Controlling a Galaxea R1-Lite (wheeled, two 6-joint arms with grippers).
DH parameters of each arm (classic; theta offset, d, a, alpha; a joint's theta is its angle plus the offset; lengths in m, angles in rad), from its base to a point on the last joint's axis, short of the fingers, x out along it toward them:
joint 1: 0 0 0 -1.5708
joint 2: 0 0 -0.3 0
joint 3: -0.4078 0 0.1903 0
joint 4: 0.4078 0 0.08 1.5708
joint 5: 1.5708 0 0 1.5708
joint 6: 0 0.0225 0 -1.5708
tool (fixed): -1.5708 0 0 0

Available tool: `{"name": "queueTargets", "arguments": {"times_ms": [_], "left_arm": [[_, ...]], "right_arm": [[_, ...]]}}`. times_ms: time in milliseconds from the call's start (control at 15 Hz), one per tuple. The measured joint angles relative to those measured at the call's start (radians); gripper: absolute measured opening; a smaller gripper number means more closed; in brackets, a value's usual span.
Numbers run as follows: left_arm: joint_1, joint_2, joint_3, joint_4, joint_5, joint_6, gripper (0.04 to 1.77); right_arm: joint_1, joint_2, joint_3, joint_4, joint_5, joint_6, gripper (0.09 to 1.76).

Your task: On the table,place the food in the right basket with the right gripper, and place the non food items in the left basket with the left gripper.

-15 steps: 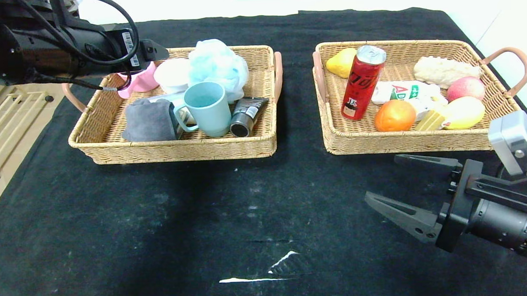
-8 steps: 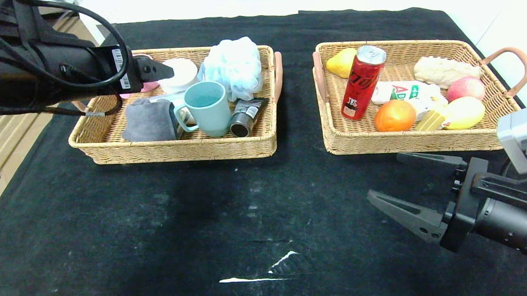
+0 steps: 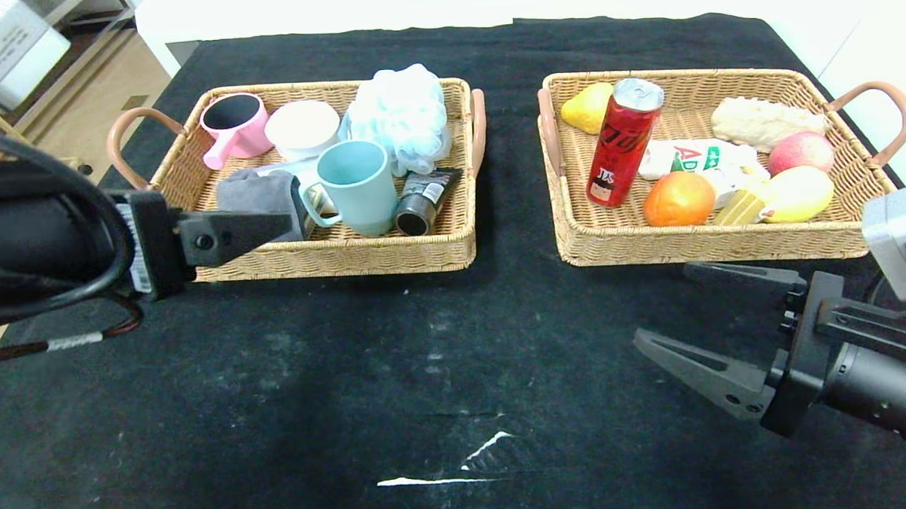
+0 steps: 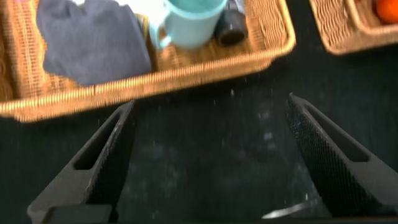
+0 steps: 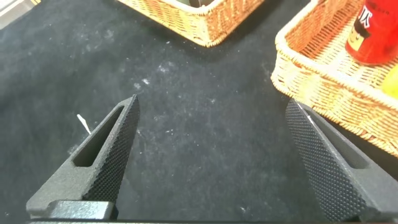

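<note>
Wicker baskets [image 3: 325,259] [image 3: 709,245] sat full on the black surface [image 3: 426,346]; left pincer [image 4: 211,162] and right pincer [image 3: 696,314] both hung apart, empty

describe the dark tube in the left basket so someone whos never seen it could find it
Start at the left wicker basket, which holds the non-food items. Along its front edge stands a pale teal mug; just right of it lies a dark grey squeeze tube. It is the only dark tube there, its round cap facing the front.
</note>
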Motion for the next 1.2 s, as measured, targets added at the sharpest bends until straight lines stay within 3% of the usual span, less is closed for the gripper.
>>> {"name": "queueTargets", "arguments": {"times_ms": [333, 533, 733, 1000, 1200], "left_arm": [[-0.011, -0.211, 0.167, 0.005, 0.022, 0.01, 1.7], [0.014, -0.35, 0.24, 0.06, 0.026, 0.086, 1.7], [0.078, -0.459, 0.257, 0.103, 0.02, 0.117, 1.71], [0.219, -0.578, 0.218, 0.181, -0.014, 0.187, 1.71], [0.312, -0.668, 0.151, 0.315, -0.089, 0.234, 1.71]], "right_arm": [[-0.029, -0.057, -0.022, 0.019, -0.039, -0.01, 1.71], [-0.077, -0.093, -0.022, 0.09, -0.04, -0.009, 1.71], [-0.12, -0.19, -0.031, 0.289, -0.062, -0.008, 1.71], [-0.154, -0.399, -0.053, 0.591, -0.157, -0.008, 1.71], [-0.177, -0.605, -0.118, 0.951, -0.225, 0.001, 1.71]]}}
